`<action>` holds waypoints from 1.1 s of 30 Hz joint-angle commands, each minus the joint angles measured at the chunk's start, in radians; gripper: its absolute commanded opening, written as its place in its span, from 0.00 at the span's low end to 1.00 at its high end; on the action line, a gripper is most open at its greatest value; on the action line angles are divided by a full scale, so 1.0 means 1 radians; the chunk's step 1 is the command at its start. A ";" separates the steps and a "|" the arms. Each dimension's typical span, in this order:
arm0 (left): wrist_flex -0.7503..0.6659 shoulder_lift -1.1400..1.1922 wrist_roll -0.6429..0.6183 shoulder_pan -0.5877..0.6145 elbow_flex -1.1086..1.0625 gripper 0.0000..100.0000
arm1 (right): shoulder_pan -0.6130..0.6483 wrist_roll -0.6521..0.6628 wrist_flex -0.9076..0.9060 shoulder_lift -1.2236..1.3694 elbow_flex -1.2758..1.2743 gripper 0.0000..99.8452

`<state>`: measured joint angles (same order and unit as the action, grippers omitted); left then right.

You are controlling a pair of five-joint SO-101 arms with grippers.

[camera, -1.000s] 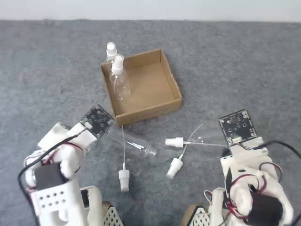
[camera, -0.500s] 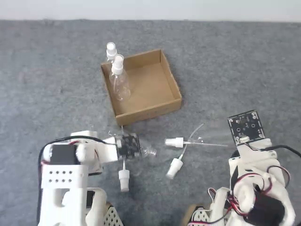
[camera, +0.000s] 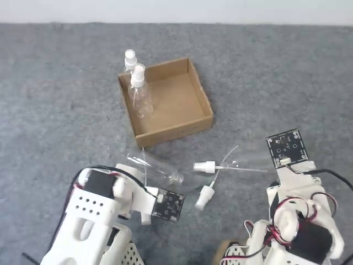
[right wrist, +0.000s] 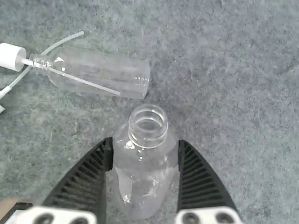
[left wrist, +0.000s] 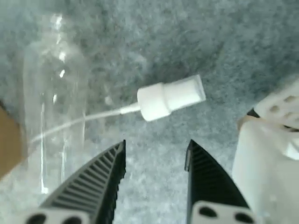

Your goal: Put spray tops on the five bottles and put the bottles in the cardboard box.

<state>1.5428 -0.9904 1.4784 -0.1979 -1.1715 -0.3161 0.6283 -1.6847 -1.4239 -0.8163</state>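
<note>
Surface: grey felt table point(camera: 287, 66) seen from above, both arms at its near edge.
Box: the open cardboard box point(camera: 176, 131) sits toward the far edge. One capped bottle point(camera: 140, 98) stands in its left corner. A second capped bottle point(camera: 130, 58) is just behind that corner, and I cannot tell if it is inside.
Left gripper point(left wrist: 156, 144): jaws spread, hanging over a loose spray top point(left wrist: 170, 98) beside an uncapped lying bottle point(left wrist: 51, 93).
Right gripper point(right wrist: 145, 144): pinching an open-necked bottle point(right wrist: 145, 186) by its body.
Between the arms: another empty bottle point(right wrist: 98, 74) lying on its side, plus two more tops point(camera: 204, 165).
Handling: the bottles look light, thin-walled and slick, so a hard squeeze would likely dent them. Take the spray top by its rigid white head and leave the thin tube free.
</note>
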 commanded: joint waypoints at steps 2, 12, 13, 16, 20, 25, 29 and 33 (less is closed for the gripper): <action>-0.075 0.011 -0.011 -0.087 -0.041 0.20 | -0.008 0.008 0.027 -0.002 0.009 0.02; -0.203 0.012 -0.012 -0.192 -0.162 0.20 | -0.008 0.003 0.027 -0.002 0.008 0.01; -0.215 0.012 -0.012 -0.192 -0.171 0.20 | -0.008 0.003 0.027 -0.002 0.008 0.01; -0.252 0.012 -0.011 -0.193 -0.199 0.20 | -0.008 0.003 0.025 -0.002 0.008 0.01; -0.261 0.012 -0.011 -0.193 -0.205 0.20 | -0.008 0.002 0.022 -0.002 0.008 0.01; -0.265 0.012 -0.020 -0.218 -0.208 0.20 | -0.008 0.002 0.018 -0.002 0.008 0.01; -0.285 0.018 -0.101 -0.270 -0.211 0.19 | -0.008 0.002 0.018 -0.002 0.008 0.01; -0.299 0.104 -0.169 -0.325 -0.182 0.13 | -0.008 0.002 0.016 -0.002 0.008 0.01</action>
<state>1.2712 -0.9689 1.3802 -0.4803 -1.3863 -0.3161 0.6283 -1.6847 -1.4239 -0.8163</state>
